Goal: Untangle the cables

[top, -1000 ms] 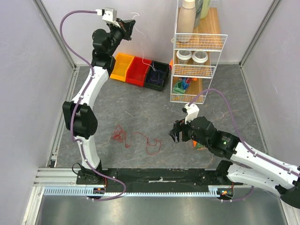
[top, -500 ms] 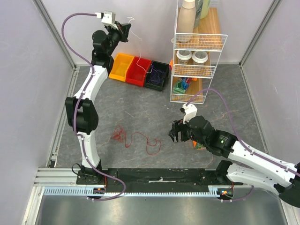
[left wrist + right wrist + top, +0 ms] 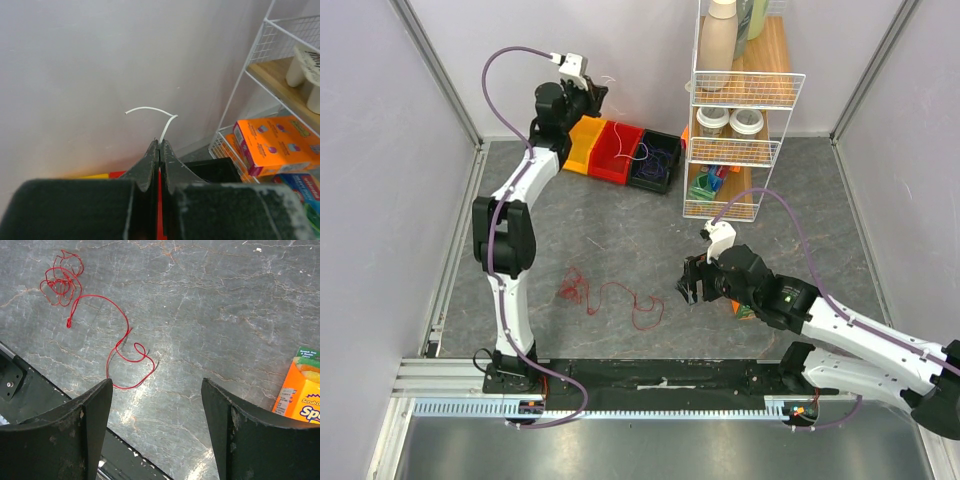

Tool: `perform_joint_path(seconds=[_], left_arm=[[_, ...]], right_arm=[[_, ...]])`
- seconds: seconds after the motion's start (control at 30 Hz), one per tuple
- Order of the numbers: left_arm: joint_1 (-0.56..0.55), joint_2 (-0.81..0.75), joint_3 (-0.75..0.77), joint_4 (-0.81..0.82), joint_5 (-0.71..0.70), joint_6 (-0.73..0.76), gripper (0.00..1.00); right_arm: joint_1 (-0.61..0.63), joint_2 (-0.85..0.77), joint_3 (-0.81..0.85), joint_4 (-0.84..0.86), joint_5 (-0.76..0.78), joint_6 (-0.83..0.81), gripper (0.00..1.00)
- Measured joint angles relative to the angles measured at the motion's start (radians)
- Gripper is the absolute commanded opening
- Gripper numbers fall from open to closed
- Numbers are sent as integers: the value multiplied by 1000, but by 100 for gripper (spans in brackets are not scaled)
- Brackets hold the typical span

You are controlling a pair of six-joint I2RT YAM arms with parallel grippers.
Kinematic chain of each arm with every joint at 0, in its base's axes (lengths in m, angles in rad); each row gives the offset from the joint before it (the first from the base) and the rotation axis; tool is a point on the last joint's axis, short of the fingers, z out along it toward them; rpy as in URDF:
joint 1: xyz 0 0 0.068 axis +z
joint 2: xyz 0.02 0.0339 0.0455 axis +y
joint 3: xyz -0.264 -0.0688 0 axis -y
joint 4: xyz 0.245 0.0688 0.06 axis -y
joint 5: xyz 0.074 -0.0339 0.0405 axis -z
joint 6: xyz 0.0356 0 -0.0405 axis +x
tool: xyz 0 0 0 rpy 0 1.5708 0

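My left gripper (image 3: 596,97) is raised at the back, above the yellow bin (image 3: 578,150) and red bin (image 3: 617,152). It is shut on a thin white cable (image 3: 161,116), whose short curved end sticks out past the closed tips (image 3: 159,145). A red cable (image 3: 607,296) lies loose and loopy on the grey table, in front of the left arm; it also shows in the right wrist view (image 3: 100,305). My right gripper (image 3: 688,284) hovers open and empty just right of the red cable's end (image 3: 157,382). Dark blue cable (image 3: 656,158) lies in the black bin.
The black bin (image 3: 669,180) stands right of the red bin at the back. A white wire shelf (image 3: 740,105) with jars, bottles and boxes stands at the back right. An orange box (image 3: 301,396) lies on the table beside the right arm.
My left gripper has come down and to the right towards the bins, still shut on the white cable. The right arm has barely moved.
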Motion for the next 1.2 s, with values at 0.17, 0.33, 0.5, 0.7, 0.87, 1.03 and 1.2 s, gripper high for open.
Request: perform_joint_path(seconds=[0.17, 0.33, 0.5, 0.7, 0.87, 1.03, 1.2], left_arm=[[0, -85, -6, -75, 16, -65, 2], [0, -231, 86, -98, 19, -124, 2], [0, -303, 273, -71, 22, -144, 2], [0, -285, 298, -62, 20, -144, 2], [0, -201, 298, -127, 20, -144, 2], [0, -201, 201, -187, 23, -144, 2], [0, -246, 122, -238, 30, -144, 2]], right_arm=[[0, -7, 0, 0, -12, 3, 79], [0, -25, -1, 3, -18, 12, 79], [0, -25, -3, 13, -22, 18, 79], [0, -25, -5, 18, -26, 18, 79], [-5, -21, -5, 21, -26, 18, 80], [-19, 51, -6, 76, -27, 7, 76], [-76, 312, 120, 108, 27, -55, 74]])
